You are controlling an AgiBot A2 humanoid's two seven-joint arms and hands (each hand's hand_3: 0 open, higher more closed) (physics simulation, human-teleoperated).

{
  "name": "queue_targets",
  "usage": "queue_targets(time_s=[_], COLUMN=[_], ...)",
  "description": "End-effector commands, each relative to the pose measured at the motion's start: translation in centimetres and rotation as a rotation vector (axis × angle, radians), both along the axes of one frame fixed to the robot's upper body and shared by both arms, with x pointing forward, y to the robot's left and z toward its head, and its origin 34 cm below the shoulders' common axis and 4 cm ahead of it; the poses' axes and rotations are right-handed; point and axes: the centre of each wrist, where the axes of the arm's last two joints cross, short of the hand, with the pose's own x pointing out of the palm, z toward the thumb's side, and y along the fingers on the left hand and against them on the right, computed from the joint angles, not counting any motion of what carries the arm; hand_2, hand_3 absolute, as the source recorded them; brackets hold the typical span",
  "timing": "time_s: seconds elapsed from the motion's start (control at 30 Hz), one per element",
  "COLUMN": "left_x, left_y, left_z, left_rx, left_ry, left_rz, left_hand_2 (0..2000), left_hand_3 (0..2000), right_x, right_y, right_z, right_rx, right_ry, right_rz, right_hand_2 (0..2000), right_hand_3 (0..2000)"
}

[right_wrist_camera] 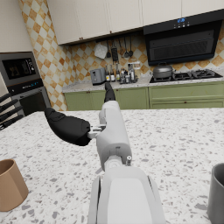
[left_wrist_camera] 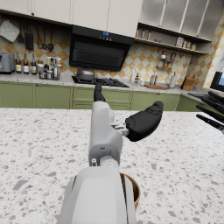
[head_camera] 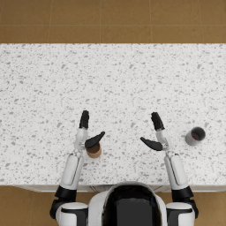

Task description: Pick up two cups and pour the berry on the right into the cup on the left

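Beside released left robot hand point(head_camera: 86, 134) brown cup point(head_camera: 93, 151), grey cup point(head_camera: 194, 136) right of released right robot hand point(head_camera: 155, 133)

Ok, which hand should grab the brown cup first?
The left hand: it hangs open right over the brown cup. The right hand, also open, sits midway between the cups, with the grey cup off to its right.

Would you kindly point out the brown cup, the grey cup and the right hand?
brown cup point(head_camera: 94, 151), head view, its rim.
grey cup point(head_camera: 195, 136), head view, its rim.
right hand point(head_camera: 155, 132), head view, its middle.
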Motion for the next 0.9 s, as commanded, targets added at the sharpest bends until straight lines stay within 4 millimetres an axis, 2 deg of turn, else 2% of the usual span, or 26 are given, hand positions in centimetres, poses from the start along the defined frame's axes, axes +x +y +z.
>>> queue_targets(time_s=[0.03,0.53,0.57,0.67,0.77,0.9], left_x=[0.0,0.0,0.1,-1.7,-2.5,-3.7], left_y=[0.0,0.0,-0.6,0.3,2.0,2.6], left_z=[0.0,0.0,-0.6,0.6,0.2,-0.2], left_rx=[0.000,0.000,0.007,0.007,0.013,0.048], left_ry=[0.000,0.000,0.024,-0.104,-0.116,-0.117], left_rz=[0.000,0.000,-0.021,-0.055,-0.011,0.007], left_hand_2=[0,0,0,0,0,0], left_hand_3=[0,0,0,0,0,0], right_x=[0.0,0.0,0.1,-1.1,-2.1,-2.9], right_y=[0.0,0.0,0.6,-0.3,-2.2,-4.5], right_z=[0.0,0.0,-0.6,0.3,0.3,0.0], right_rx=[0.000,0.000,-0.007,0.040,0.052,0.033], right_ry=[0.000,0.000,0.024,-0.059,-0.079,-0.086], right_rz=[0.000,0.000,0.021,-0.069,-0.162,-0.277], right_hand_2=[0,0,0,0,0,0], right_hand_3=[0,0,0,0,0,0])
